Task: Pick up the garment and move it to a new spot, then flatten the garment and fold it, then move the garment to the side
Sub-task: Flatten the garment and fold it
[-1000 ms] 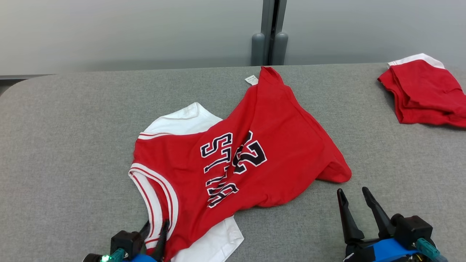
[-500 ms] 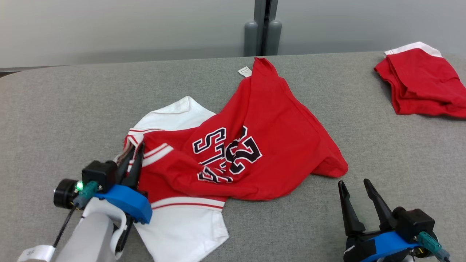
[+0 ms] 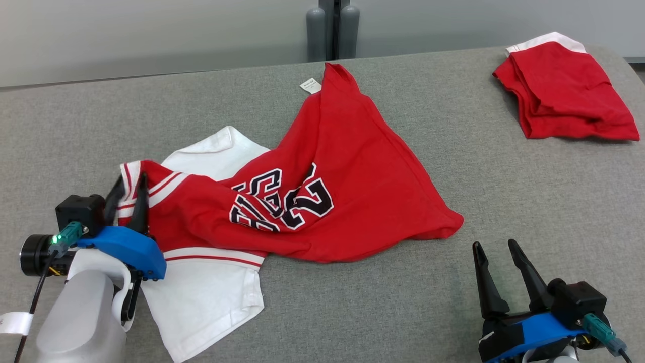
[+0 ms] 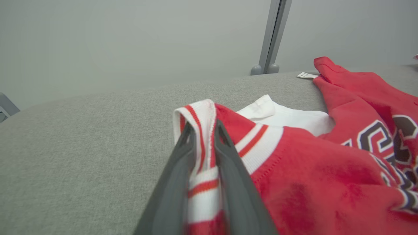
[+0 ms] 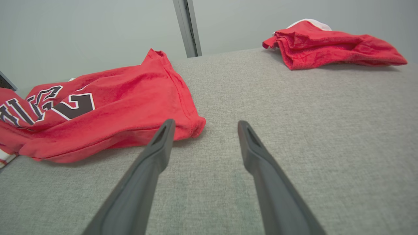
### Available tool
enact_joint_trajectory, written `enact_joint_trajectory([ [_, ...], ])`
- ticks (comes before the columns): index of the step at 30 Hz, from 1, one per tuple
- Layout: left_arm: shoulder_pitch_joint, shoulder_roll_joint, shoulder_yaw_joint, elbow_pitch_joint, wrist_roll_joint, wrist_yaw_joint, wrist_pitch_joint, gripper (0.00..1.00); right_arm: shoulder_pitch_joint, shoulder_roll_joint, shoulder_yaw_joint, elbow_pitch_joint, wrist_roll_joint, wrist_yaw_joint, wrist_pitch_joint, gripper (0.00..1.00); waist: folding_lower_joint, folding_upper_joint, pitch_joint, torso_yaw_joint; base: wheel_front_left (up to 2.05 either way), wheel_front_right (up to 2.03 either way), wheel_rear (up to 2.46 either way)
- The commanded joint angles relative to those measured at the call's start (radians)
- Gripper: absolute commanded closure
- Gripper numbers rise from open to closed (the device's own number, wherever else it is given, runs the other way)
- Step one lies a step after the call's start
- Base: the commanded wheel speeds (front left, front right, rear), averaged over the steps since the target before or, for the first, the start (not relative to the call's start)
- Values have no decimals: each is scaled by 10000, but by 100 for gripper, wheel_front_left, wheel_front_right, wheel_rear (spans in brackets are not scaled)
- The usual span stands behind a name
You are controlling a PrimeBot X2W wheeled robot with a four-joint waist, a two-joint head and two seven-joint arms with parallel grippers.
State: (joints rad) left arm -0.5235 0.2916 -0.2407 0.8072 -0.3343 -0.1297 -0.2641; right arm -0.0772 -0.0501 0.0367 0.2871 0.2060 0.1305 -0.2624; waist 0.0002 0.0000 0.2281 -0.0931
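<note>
Pinching only the striped trim (image 4: 197,112) of the garment (image 3: 352,166) at nine o'clock, the left gripper (image 3: 132,179) could lose it under drag. Open and empty, the right gripper (image 3: 495,244) sits at five o'clock.

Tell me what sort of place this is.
Probably a lab test bench rather than a home: a grey cloth-covered table, a bare grey wall behind it, and a red jersey and a folded red garment laid out on it.

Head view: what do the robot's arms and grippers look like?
Left gripper and right gripper: two long dark tapered fingers, blue mount, black block, teal cable plug. The left also has a green light, pale grey forearm and white tag.
</note>
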Motion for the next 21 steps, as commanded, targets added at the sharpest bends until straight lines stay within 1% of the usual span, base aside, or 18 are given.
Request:
enact_joint_trajectory([
  [1, -23, -29, 117, -75, 87, 21, -1, 0, -66, -5, -59, 26, -21, 5, -31, 0, -2, 0, -48, 33, 0, 0, 0],
  [4, 426, -138, 347, -502, 204, 15, 0, 0, 43, -5, -147, 81, -2, 5, -31, 0, -2, 0, -195, 142, 0, 0, 0],
  [10, 1764, -524, 1252, -2346, 568, 60, 0, 0, 167, -5, -294, 139, 42, 5, -31, 0, -2, 0, -584, 480, 0, 0, 0],
  [17, 3407, -1327, 2327, -4682, 1344, 64, -1, 0, 338, -7, -538, 48, 27, 5, -31, 0, -2, 0, -989, 863, 0, 0, 0],
  [21, 4110, -1731, 2755, -5597, 1792, 128, -1, 0, 473, -5, -627, 30, 27, 5, -30, 0, -2, 0, -1240, 988, 0, 0, 0],
])
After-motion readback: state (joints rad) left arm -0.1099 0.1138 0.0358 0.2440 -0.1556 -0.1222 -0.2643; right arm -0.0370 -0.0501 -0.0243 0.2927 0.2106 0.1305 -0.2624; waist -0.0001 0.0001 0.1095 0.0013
